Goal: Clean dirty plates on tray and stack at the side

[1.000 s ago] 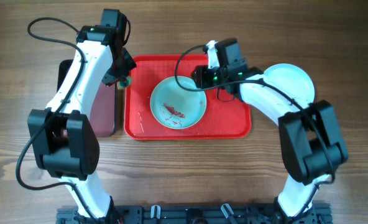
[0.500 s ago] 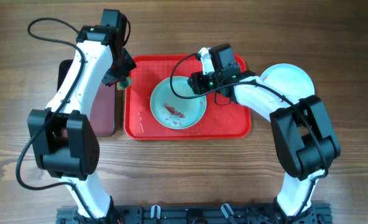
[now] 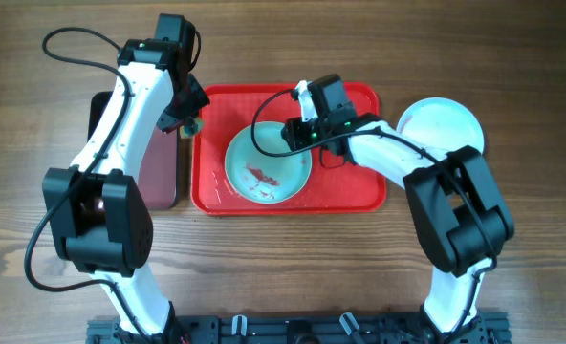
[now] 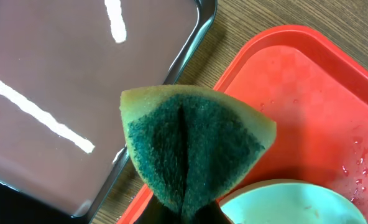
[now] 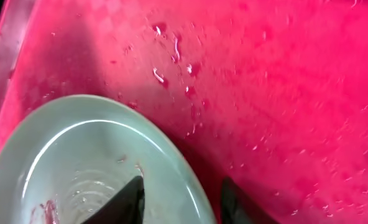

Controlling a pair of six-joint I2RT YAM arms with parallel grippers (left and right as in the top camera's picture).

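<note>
A pale aqua plate (image 3: 268,164) with dark red sauce smears lies on the red tray (image 3: 352,187). My right gripper (image 3: 293,136) is open at the plate's right rim. In the right wrist view its jaws straddle the rim (image 5: 183,202), one finger inside the plate (image 5: 91,162), the other over the wet tray (image 5: 283,93). My left gripper (image 3: 189,124) is shut on a folded green-and-yellow sponge (image 4: 196,143) and holds it above the tray's left edge (image 4: 308,99), just beyond the plate (image 4: 296,205). Another plate lies on the table to the right of the tray.
A dark maroon black-rimmed tray (image 3: 155,162) lies left of the red tray, also in the left wrist view (image 4: 66,74). Water droplets dot the red tray. The wooden table (image 3: 512,57) surrounds both trays.
My right gripper has moved left and down from the tray's back right onto the plate's right rim. The plate has shifted slightly left and toward the front. The left arm has not moved.
</note>
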